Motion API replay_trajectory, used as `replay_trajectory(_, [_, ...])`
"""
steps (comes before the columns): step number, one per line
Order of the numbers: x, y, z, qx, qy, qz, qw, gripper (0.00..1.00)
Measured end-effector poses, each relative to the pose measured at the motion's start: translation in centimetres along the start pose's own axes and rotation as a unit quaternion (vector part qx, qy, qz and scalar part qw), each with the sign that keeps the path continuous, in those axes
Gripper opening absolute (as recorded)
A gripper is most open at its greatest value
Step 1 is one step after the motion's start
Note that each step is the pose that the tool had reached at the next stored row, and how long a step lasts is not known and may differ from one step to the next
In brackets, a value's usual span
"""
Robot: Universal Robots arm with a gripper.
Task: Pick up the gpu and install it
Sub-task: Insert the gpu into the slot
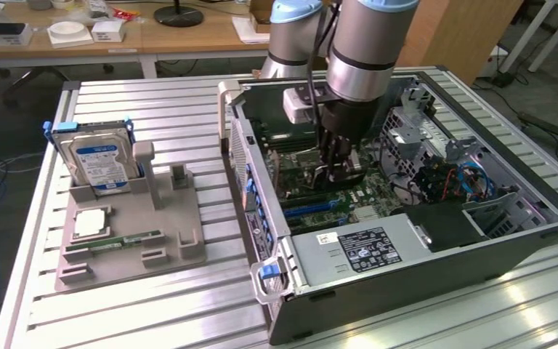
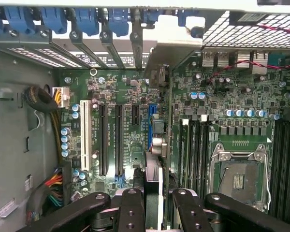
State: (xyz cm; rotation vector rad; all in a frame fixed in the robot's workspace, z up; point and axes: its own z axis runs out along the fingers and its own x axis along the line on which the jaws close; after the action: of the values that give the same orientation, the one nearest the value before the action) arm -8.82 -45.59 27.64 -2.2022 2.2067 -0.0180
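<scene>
Gripper clamped on gpu. Card is edge-on over blue slot mid-motherboard, bracket end toward case rear edge; can't tell if it's seated. Step likely needs card upright, edge lined up with slot, straight even push down.

An outside camera looks down from well back, taking in the table and the whole open computer case. My wrist camera stares straight down past my gripper, close over the motherboard, which both views share.
</scene>
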Motion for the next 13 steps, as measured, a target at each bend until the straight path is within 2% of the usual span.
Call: replay_trajectory(13, [0.07, 0.16, 0.46, 0.0, -0.0001, 0.0, 1.0, 0.27])
